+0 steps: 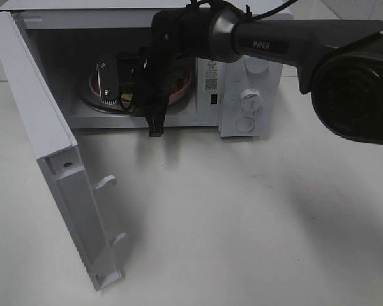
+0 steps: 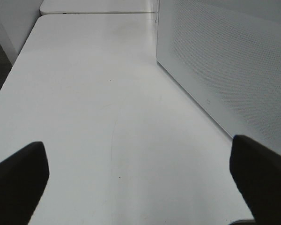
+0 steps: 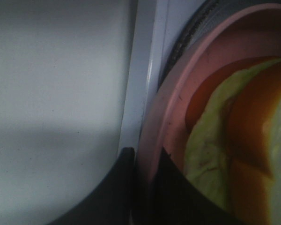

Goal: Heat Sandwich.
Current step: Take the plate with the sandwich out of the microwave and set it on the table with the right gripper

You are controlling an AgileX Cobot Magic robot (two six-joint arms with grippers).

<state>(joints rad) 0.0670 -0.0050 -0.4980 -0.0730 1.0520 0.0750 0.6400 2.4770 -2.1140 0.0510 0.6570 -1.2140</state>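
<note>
Two claws show. The right claw [image 3: 145, 152] is clamped on the rim of the pink plate [image 3: 178, 93], one finger on each side of it, inside the open microwave [image 1: 249, 83]. The sandwich [image 3: 243, 154] lies on that plate, just beside the fingers. The door [image 1: 45, 134] stands wide. The left claw [image 2: 140, 183] is spread wide and empty above the white table [image 2: 107, 93], beside the microwave's perforated wall.
</note>
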